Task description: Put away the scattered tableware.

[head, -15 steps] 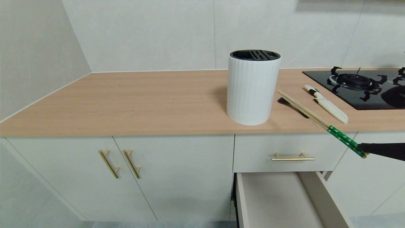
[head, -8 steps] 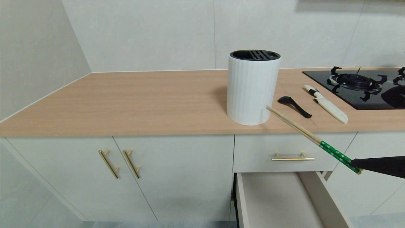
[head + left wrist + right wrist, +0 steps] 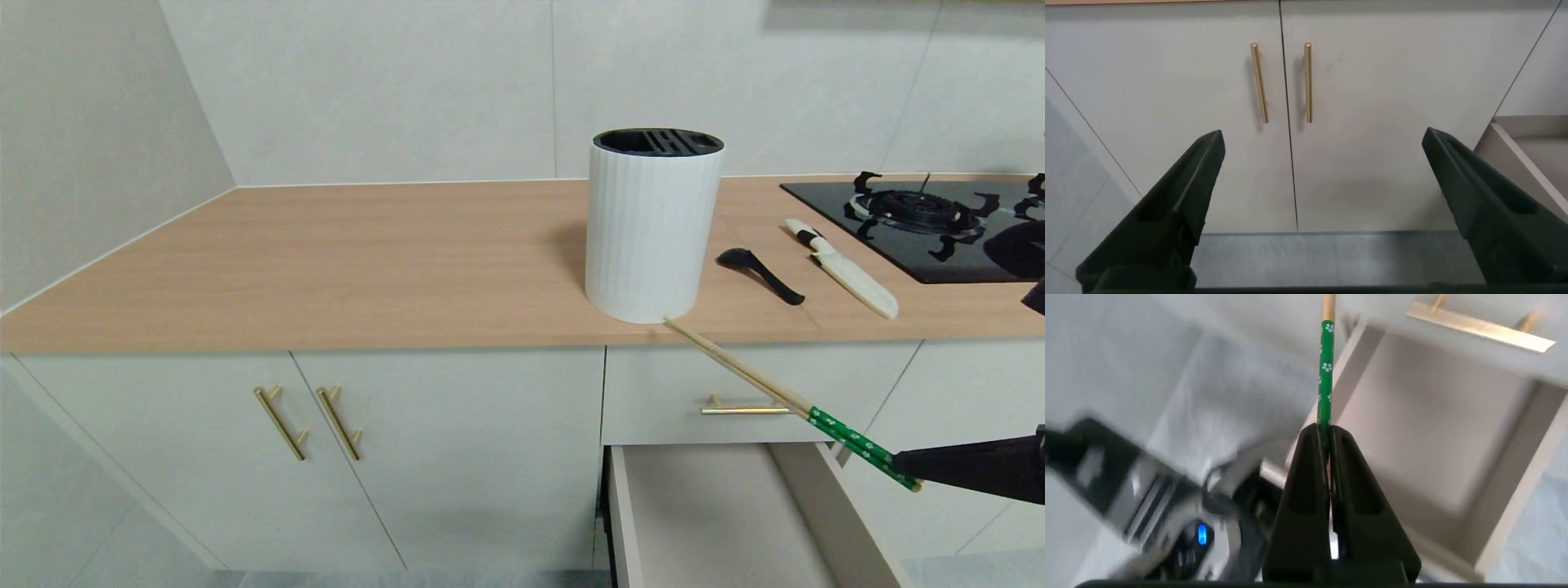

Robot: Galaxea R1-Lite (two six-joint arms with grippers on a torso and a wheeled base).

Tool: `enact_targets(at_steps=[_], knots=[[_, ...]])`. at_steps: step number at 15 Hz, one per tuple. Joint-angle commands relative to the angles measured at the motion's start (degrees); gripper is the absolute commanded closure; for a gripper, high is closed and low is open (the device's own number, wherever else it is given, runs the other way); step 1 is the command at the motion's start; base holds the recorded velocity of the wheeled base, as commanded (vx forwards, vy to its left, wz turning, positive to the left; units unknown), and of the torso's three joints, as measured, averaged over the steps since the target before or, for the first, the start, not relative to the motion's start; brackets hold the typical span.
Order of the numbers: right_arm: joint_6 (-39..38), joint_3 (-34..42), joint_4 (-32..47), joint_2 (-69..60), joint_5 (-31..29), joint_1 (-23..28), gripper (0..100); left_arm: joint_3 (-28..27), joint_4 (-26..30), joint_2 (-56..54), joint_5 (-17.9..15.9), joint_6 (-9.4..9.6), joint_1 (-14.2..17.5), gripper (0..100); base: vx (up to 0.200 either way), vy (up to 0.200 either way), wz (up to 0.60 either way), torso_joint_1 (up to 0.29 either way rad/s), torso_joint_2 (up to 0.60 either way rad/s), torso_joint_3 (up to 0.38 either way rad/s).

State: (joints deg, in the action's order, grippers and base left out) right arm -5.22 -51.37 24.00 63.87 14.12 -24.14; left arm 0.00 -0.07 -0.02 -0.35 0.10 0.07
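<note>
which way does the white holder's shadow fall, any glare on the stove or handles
Head view: the white holder throws a soft shadow on the counter toward the robot's left; the stove glass shows no bright glare. Left wrist view: the cabinet handles carry only a mild sheen. Right wrist view: the drawer handle glints a little.

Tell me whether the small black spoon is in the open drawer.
No, the small black spoon lies on the wooden countertop.

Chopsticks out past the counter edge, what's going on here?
The right gripper is shut on the green ends of a pair of chopsticks, holding them slanted in the air above the open drawer. A black spoon and a white knife lie on the counter beside the white holder. The left gripper hangs open, empty.
</note>
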Motion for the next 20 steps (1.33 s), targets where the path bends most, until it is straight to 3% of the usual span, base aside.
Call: enact_targets(at_steps=[1, 15, 20], knots=[[0.65, -0.04, 0.61, -0.32, 0.65, -0.56, 100, 0.00, -0.01, 0.02, 0.00, -0.01, 0.01, 0, 0.000, 0.000, 0.00, 0.000, 0.00, 0.000], [0.82, 1.01, 0.69, 4.42, 1.00, -0.56, 100, 0.00, -0.01, 0.02, 0.00, -0.01, 0.01, 0, 0.000, 0.000, 0.00, -0.138, 0.40, 0.264], [0.82, 1.27, 0.43, 5.65, 0.91, -0.47, 100, 0.00, -0.01, 0.02, 0.09, -0.01, 0.01, 0, 0.000, 0.000, 0.00, -0.020, 0.09, 0.063]])
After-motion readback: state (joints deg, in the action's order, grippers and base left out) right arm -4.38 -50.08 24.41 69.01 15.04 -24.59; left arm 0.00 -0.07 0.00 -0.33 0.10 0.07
